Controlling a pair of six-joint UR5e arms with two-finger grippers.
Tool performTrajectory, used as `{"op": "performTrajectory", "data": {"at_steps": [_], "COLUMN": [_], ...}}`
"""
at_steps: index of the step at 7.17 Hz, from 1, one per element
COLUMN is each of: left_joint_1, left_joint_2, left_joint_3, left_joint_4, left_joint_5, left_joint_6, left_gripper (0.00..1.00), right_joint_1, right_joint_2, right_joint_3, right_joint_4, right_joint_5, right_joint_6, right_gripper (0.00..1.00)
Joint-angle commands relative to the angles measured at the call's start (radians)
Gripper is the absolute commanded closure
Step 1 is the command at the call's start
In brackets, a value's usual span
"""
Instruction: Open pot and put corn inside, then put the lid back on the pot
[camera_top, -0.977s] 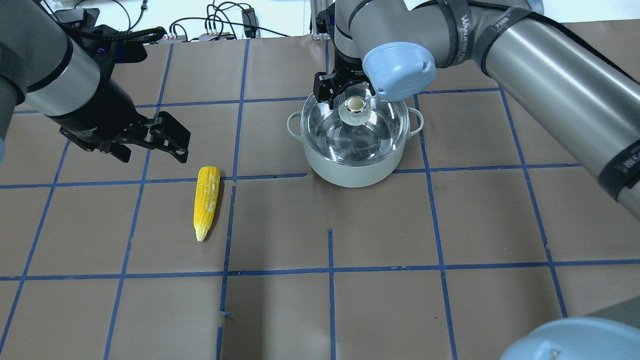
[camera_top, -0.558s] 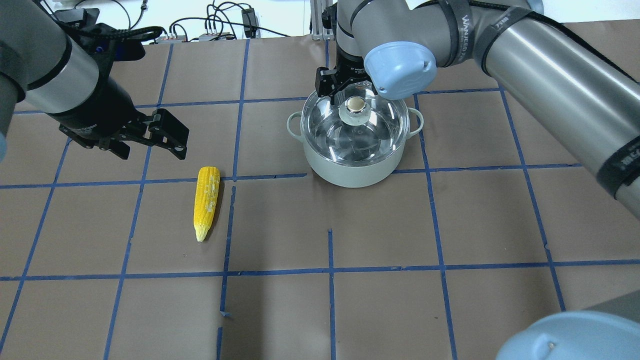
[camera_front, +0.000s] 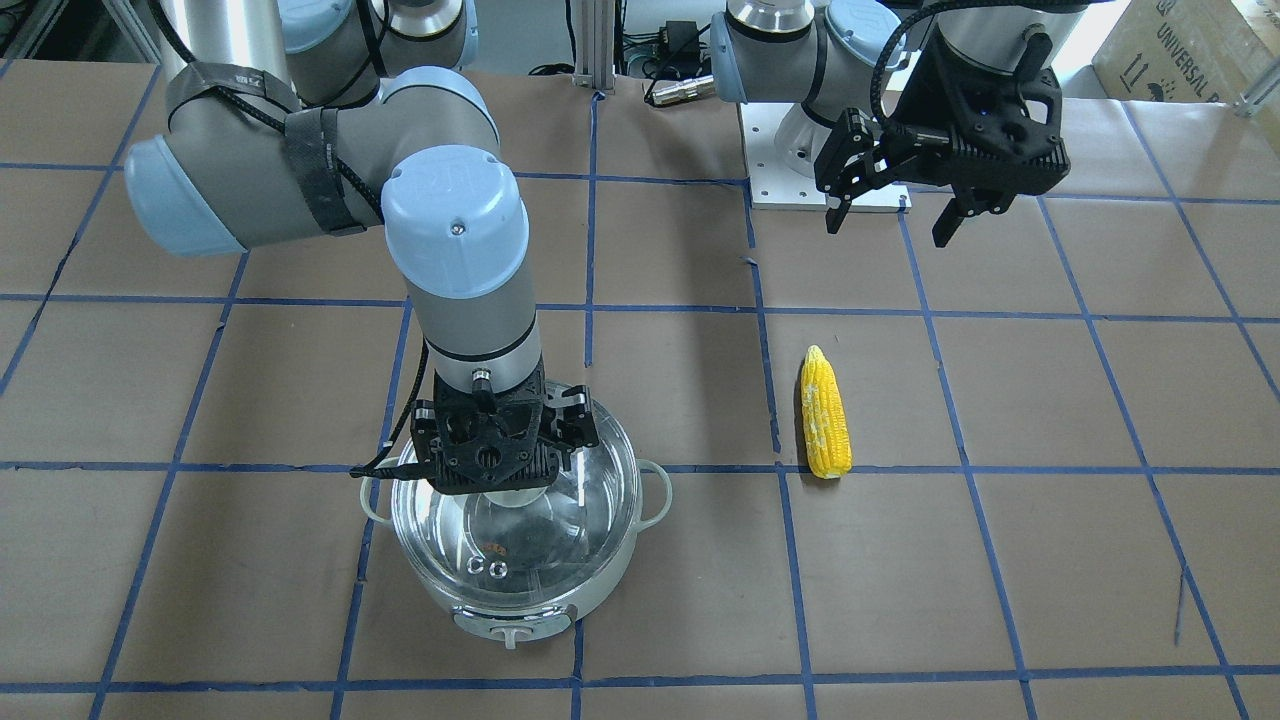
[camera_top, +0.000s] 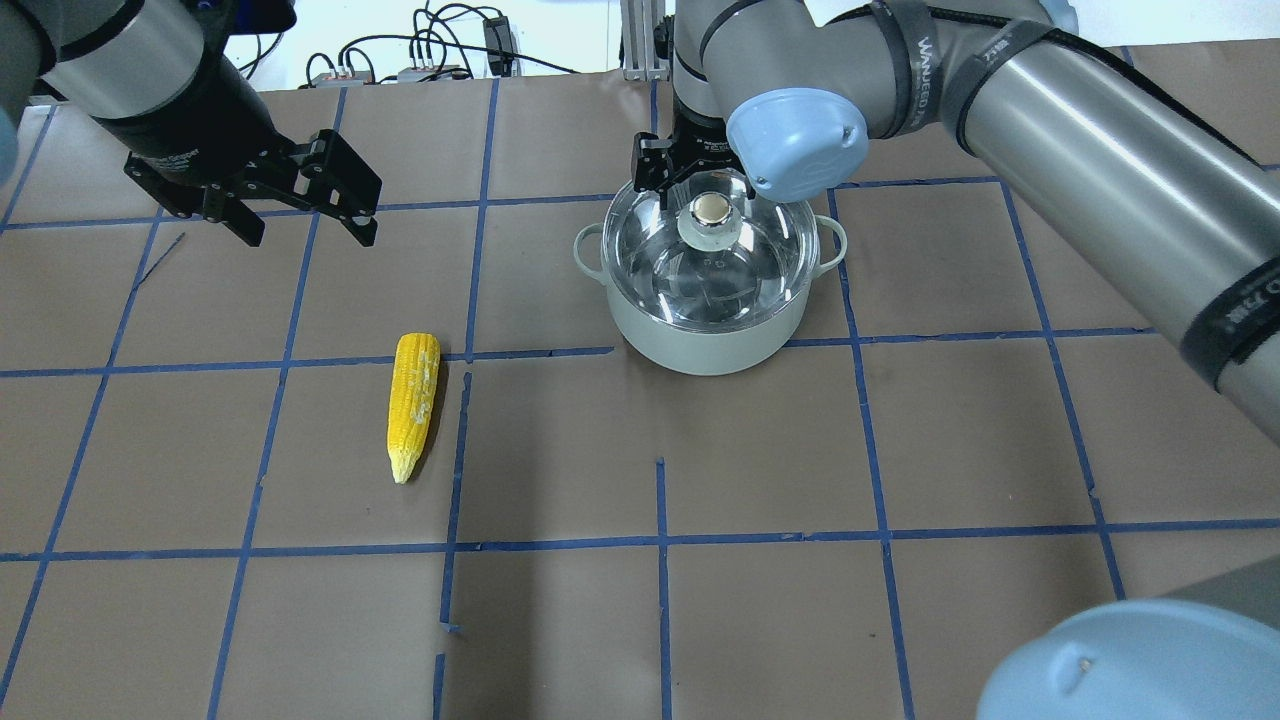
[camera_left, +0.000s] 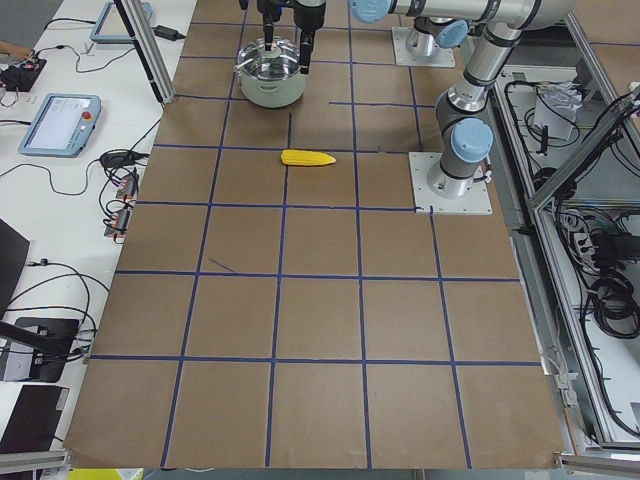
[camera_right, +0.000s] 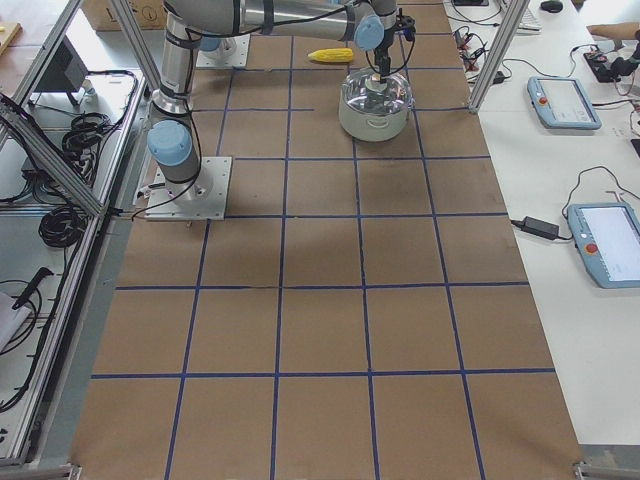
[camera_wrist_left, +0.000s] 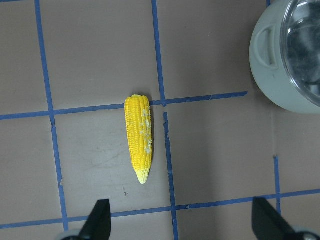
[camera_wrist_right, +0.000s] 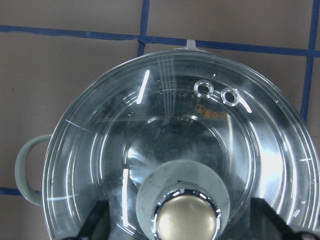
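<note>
The pale-green pot (camera_top: 700, 340) stands at the table's far middle with the clear glass lid (camera_top: 700, 265) on it. My right gripper (camera_top: 690, 185) hangs over the lid, open, with its fingers on either side of the beige-topped knob (camera_wrist_right: 187, 220), not closed on it. The yellow corn (camera_top: 413, 400) lies on the table to the pot's left, its pointed end toward me. My left gripper (camera_top: 305, 215) is open and empty, raised above the table beyond the corn. The corn (camera_wrist_left: 139, 142) and the pot's edge (camera_wrist_left: 280, 75) show in the left wrist view.
Brown paper with a blue tape grid covers the table (camera_top: 760, 450). Cables and power plugs (camera_top: 440, 50) lie past the far edge. The right arm's wrist (camera_top: 795, 135) hangs over the pot. Tablets (camera_right: 565, 100) lie on the side bench.
My left gripper has moved up and away from the corn, toward the table's far left. My right gripper has shifted slightly over the lid. The lid, pot and corn have not moved.
</note>
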Motion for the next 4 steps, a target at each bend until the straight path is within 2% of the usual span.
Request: {"op": "performTrajectory", "data": {"at_steps": [1,3,4], "left_joint_1": [-0.004,-0.004,0.000], "left_joint_2": [0.000,-0.009,-0.007], "left_joint_3": [-0.021,-0.009,-0.010], "left_joint_4": [0.011,0.013,0.013], "left_joint_5": [-0.001,-0.013,-0.040], "left_joint_6": [-0.005,-0.007,-0.005], "left_gripper": [0.00,0.00,0.00], "right_joint_1": [0.002,-0.002,-0.002], "right_joint_2": [0.005,0.005,0.014], "right_joint_3": [0.014,0.015,0.009], "right_joint_4": [-0.019,-0.022,-0.025], "right_joint_5": [-0.014,-0.014,-0.013], "right_joint_6": [0.005,-0.006,-0.007], "right_gripper": [0.00,0.02,0.07]}}
